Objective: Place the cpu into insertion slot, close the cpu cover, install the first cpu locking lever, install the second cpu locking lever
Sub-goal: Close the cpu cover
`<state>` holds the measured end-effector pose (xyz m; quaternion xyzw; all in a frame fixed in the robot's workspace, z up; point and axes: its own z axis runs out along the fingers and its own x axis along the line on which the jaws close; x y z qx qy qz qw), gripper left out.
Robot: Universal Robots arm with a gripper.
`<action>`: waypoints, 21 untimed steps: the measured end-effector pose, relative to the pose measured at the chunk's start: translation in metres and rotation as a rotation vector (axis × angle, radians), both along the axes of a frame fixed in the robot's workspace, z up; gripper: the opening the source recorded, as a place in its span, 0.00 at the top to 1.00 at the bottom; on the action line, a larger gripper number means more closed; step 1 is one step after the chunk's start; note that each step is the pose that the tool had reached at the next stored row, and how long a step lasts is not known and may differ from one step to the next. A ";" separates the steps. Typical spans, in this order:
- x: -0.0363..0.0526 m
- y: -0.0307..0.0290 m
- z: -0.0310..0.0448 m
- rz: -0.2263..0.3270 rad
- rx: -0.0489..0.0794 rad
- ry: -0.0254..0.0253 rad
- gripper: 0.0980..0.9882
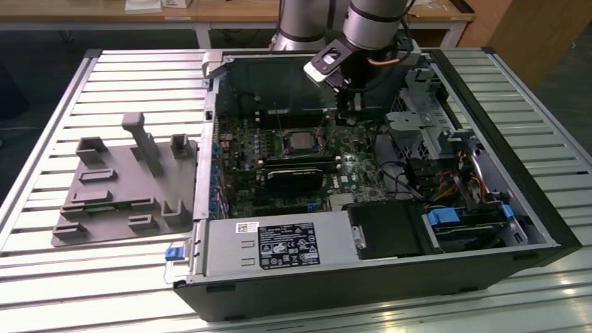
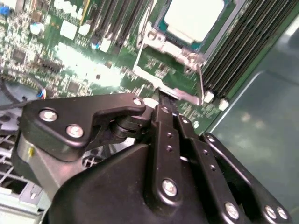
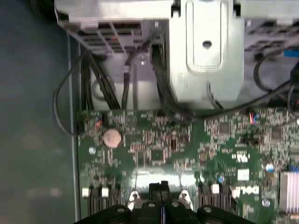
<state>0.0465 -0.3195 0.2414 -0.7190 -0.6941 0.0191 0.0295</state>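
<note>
Gripper (image 2: 161, 99), tips together, just beside cpu (image 2: 194, 18) on mobo (image 2: 70, 60).

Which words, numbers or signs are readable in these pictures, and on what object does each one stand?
Black label on the power supply: print too small to read.
White sticker beside it: too small to read.
Motherboard markings: blurred, unreadable.
cpu face: no legible marking.

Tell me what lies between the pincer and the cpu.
In the second wrist view: metal frame and green board, between pincer and cpu.
</note>
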 end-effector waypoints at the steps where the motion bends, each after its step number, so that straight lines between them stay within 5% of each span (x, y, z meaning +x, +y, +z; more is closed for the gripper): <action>1: -0.0036 0.0002 0.0000 0.000 0.000 -0.0012 0.99; 7: -0.0228 0.0010 0.0000 0.000 0.000 -0.0090 0.99; 14: -0.0308 0.0015 0.0000 0.000 -0.001 -0.0139 0.99; 16: -0.0333 0.0017 0.0001 0.000 -0.002 -0.0211 0.99; 21: -0.0432 0.0020 -0.0011 0.001 -0.002 -0.0536 0.99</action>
